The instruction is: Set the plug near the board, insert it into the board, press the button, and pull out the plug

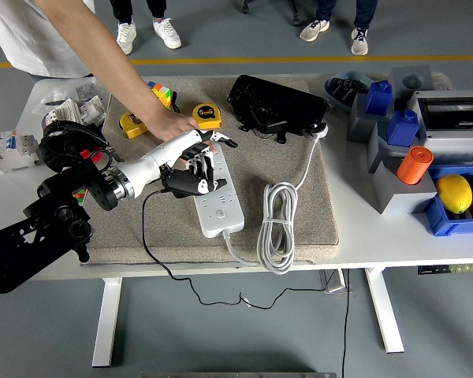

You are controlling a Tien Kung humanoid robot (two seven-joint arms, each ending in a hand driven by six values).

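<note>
A white power strip (219,211) lies on a grey mat (299,213) at the table's middle. My left hand (197,161) reaches in from the left and is over the strip's far half. Its lower fingers are above a black plug (183,185), which lies at the strip's left side. Its upper fingers stretch toward the strip's far end. The plug's black cord (146,236) runs down over the table's near edge. A person's hand (167,126) rests at the strip's far end, just behind my hand. My right arm is out of view.
A coiled white cable (276,224) lies right of the strip. Two yellow tape measures (207,116) and a black case (274,105) sit at the mat's back. Blue bins (457,213), an orange cylinder (414,164) and a lemon (453,191) stand at the right.
</note>
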